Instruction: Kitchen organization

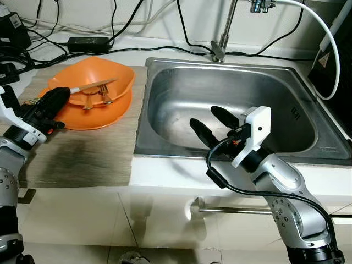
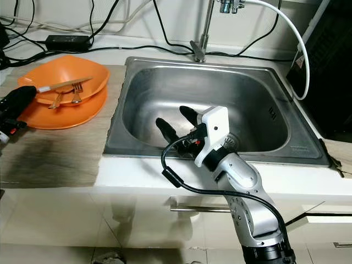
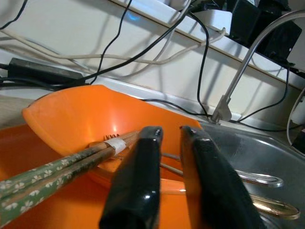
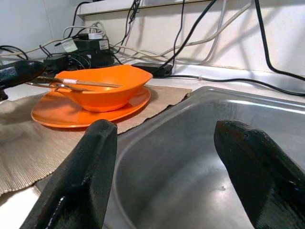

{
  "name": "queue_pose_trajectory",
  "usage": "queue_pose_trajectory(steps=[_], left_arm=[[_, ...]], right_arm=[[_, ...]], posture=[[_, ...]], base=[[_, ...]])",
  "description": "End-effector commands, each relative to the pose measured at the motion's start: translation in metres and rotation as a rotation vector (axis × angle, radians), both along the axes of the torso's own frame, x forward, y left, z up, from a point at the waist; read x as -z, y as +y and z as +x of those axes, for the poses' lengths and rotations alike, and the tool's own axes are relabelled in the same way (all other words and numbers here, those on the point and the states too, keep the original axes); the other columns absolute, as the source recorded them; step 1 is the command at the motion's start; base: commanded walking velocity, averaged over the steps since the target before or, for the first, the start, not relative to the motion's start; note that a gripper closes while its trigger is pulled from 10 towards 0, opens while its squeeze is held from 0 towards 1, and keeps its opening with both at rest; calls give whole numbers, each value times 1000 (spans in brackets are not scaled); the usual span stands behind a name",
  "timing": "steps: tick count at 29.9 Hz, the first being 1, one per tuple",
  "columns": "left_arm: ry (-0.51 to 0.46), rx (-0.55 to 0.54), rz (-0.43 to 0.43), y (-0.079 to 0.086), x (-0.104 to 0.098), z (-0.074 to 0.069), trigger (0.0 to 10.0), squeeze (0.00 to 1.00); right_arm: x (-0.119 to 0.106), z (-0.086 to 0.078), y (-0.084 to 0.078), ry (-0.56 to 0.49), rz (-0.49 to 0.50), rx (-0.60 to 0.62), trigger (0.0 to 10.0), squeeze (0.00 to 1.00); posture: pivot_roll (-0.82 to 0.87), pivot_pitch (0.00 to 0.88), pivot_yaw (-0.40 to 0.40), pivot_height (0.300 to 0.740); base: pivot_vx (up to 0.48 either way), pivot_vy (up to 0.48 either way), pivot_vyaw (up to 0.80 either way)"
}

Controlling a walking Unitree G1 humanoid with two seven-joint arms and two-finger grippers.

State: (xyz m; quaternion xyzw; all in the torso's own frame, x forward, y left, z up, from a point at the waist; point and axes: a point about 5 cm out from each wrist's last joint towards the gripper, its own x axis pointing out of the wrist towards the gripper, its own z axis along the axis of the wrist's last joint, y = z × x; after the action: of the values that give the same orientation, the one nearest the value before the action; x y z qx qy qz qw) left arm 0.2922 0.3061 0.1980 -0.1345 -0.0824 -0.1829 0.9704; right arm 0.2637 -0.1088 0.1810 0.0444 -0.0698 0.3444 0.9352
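Left eye view: saw an orange bowl [image 1: 113,74] sitting on an orange plate [image 1: 93,118], at the back of a woven mat [image 1: 82,154] on the left part of the surface. Saw chopsticks [image 1: 91,85] lying across the bowl's rim, with a gold fork [image 1: 104,94] inside the bowl. Found the left tool [image 1: 55,99] at the bowl's left edge, right by the near end of the chopsticks. Saw a steel sink [image 1: 181,88] just right of the mat, with a tap [image 1: 220,49] at its back edge.

Right eye view: found the right tool [image 2: 171,115] over the front part of the sink, fingers spread wide apart and holding nothing.

Left wrist view: saw the left tool [image 3: 170,130] with only a thin gap between its fingers [image 3: 138,181] and nothing in that gap. Saw the green flowered chopsticks running along the outside of one finger and resting on the bowl's rim. Could not tell if that finger touched them. Saw a silver spoon [image 3: 257,179] past the fingers.

Right wrist view: saw two black fingers [image 4: 90,167] far apart over the sink's front edge, with bare steel between them. Saw the bowl and plate well beyond, on the mat.
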Motion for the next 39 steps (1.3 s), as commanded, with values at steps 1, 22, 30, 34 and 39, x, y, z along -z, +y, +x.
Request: queue_pose_trajectory(steps=[1,22,30,34,39], left_arm=[[-4,6,-13,2,-2,0,0,0],[1,65,610,-30,-94,66,10000,1000],[112,22,667,-38,-110,89,10000,1000],[185,101,736,-38,-113,92,10000,1000],[260,156,827,-37,-110,92,10000,1000]], right_arm=[[-3,0,1,-8,7,-3,10000,0],[-15,6,8,-66,-78,-50,10000,0],[-20,8,5,-77,-135,-48,10000,0],[-16,8,3,-52,-194,-52,10000,0],[-15,12,1,-59,-206,-16,10000,0]], posture=[[90,36,-16,740],[117,36,3,740],[94,40,23,740],[93,40,25,740],[98,31,20,740]], base=[[0,0,0],[0,0,0],[0,0,0],[0,0,0],[0,0,0]])
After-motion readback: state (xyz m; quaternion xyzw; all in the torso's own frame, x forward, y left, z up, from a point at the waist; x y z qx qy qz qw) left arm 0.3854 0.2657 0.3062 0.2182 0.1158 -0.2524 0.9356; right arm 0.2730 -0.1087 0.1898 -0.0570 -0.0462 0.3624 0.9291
